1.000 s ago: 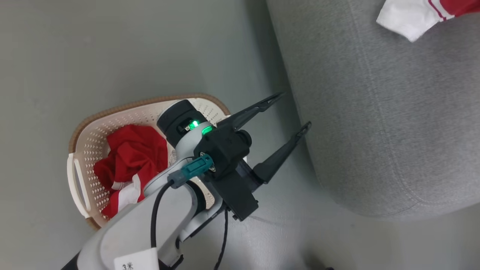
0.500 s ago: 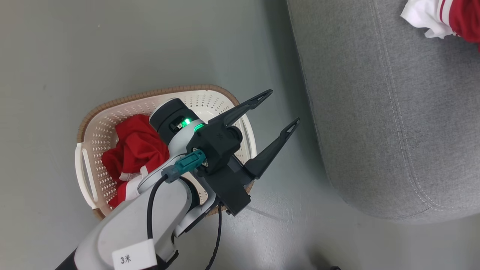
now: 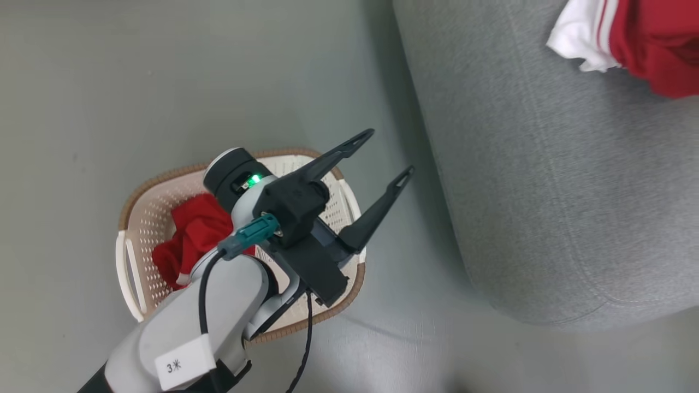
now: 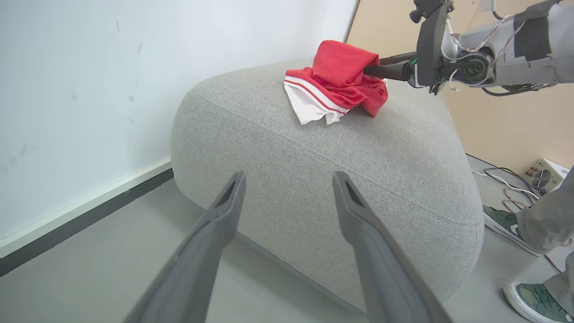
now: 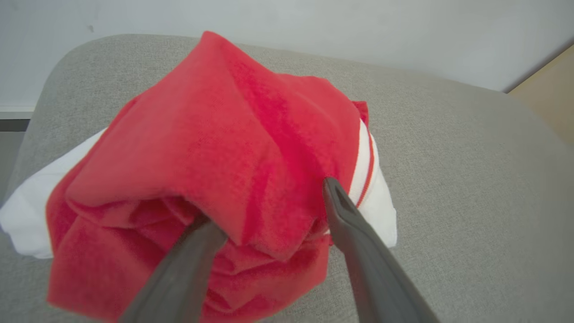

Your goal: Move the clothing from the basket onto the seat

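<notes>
One red garment [image 5: 202, 148] is already bunched on the seat [image 3: 546, 191], upper right of the head view. The right jaws are spread around it, not pinching. The rest of the clothing [image 3: 191, 234] sits crumpled in the basket [image 3: 143, 218] at lower left, and the left jaws are spread and empty, pointing past its rim toward the seat. Looks like thin, floppy, light stuff, so I'd pinch a thick fold on top.
</notes>
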`<state>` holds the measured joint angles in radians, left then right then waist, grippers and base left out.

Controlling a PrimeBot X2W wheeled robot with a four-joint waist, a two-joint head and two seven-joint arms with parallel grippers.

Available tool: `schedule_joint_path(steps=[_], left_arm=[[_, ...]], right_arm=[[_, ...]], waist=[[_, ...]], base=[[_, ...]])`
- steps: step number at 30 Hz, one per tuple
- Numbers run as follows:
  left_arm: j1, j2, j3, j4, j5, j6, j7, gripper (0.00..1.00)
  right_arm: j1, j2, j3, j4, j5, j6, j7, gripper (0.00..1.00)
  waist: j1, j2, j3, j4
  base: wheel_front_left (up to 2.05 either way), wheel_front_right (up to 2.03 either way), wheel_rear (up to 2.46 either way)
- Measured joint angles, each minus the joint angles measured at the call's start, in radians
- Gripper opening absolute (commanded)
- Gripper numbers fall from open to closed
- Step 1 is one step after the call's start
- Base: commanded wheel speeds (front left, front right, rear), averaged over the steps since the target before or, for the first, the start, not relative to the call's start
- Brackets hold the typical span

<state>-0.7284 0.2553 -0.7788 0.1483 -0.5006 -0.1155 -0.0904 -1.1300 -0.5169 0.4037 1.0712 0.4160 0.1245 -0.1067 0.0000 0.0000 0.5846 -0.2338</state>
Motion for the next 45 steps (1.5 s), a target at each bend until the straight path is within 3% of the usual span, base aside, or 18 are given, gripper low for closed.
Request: schedule_joint_path(steps=[8,16,26,40,45], left_arm=[[0.057,0.019,0.047,0.057,-0.022,0.002,-0.064,1.00],[0.125,0.038,0.105,0.099,-0.063,0.037,-0.115,1.00],[0.234,0.028,0.181,0.145,-0.113,0.104,-0.142,1.00],[0.400,0.034,0.241,0.167,-0.131,0.186,-0.158,1.00],[0.469,0.036,0.281,0.145,-0.131,0.210,-0.159,1.00]], right_arm=[[0.101,-0.008,0.048,-0.031,-0.020,0.000,-0.073,1.00],[0.221,-0.004,0.064,-0.141,-0.003,0.000,-0.135,1.00],[0.449,0.021,0.031,-0.345,0.104,0.000,-0.147,1.00],[0.767,0.039,-0.011,-0.691,0.140,0.000,-0.147,1.00],[0.883,0.066,-0.034,-0.815,0.140,-0.031,-0.147,1.00]], waist=[[-0.0001,0.0000,-0.091,-0.013],[-0.0001,-0.0001,-0.197,-0.017],[-0.0002,-0.0002,-0.334,0.008],[-0.0003,-0.0002,-0.504,0.091],[-0.0002,-0.0003,-0.549,0.138]], base=[[0.00,0.00,0.00],[0.00,0.00,0.00],[0.00,0.00,0.00],[0.00,0.00,0.00],[0.00,0.00,0.00]])
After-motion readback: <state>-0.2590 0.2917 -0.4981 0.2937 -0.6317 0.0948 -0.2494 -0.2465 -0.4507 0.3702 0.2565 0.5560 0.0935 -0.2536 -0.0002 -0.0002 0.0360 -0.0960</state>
